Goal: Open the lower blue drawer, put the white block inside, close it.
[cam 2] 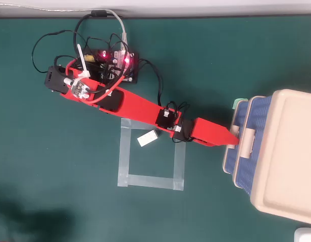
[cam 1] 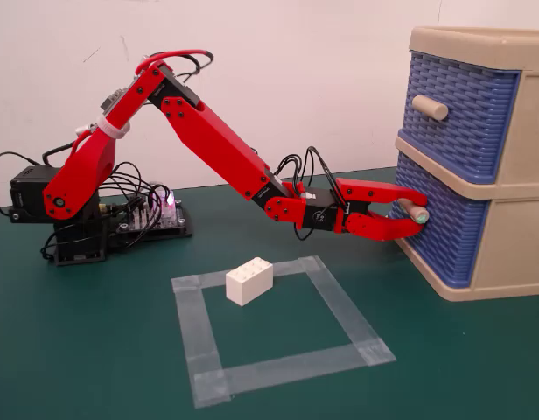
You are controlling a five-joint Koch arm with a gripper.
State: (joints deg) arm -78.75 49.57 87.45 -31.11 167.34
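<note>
On the dark green tabletop, the red gripper (cam 1: 409, 213) has its jaws around the handle (cam 1: 416, 211) of the lower blue drawer (cam 1: 451, 229); whether they pinch it, I can't tell. Best pull straight out, level. The white block (cam 1: 249, 282) waits inside the taped square (cam 1: 281, 329).

Clear tape square (cam 1: 278, 328) on green table (cam 1: 94, 350); upper blue drawer (cam 1: 462, 114) shut

Cabinet (cam 1: 514, 184) blocks claw (cam 1: 416, 211); mat (cam 1: 94, 350) open.
</note>
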